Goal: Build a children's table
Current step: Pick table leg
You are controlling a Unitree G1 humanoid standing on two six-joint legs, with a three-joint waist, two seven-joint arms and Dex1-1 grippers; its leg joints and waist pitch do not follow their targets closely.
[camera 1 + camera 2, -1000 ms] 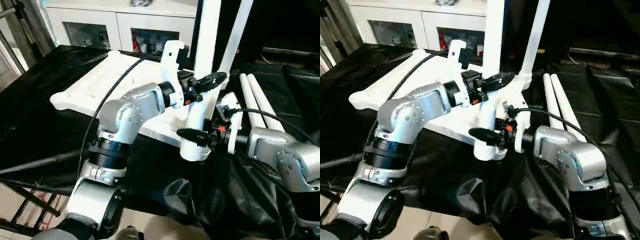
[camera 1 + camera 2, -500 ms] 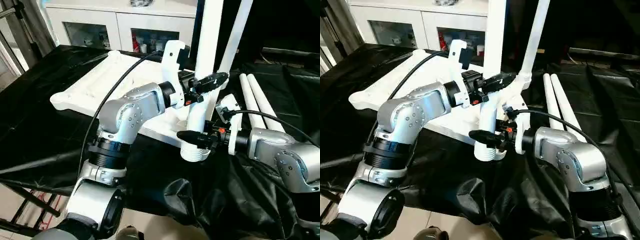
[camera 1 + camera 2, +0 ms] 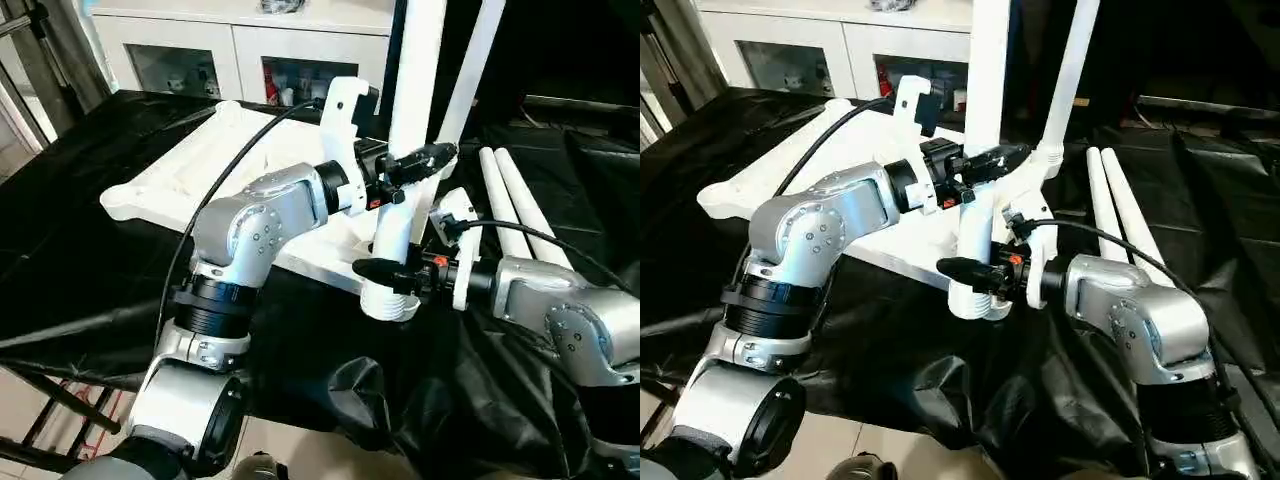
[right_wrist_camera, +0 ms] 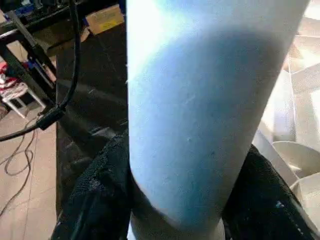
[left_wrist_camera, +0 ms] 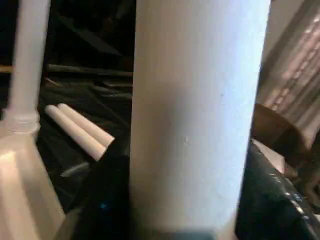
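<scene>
I'm holding the upright leg [image 3: 412,120] with both grippers, right over the near corner socket [image 3: 390,296] of the tabletop [image 3: 190,165]. My left gripper [image 3: 418,165] is gripping it higher up, one black finger [image 3: 425,158] crossing the front of the tube. My right gripper [image 3: 385,272] is clamping it low down, just above the leg's ribbed end. In both wrist views the white tube is sitting squarely between my dark fingers. The tabletop is lying underside up on the black-draped work table [image 3: 80,260]. A second leg [image 3: 470,70] is already standing in the corner behind. Two more legs [image 3: 520,205] are lying side by side on the cloth to my right, touching each other.
</scene>
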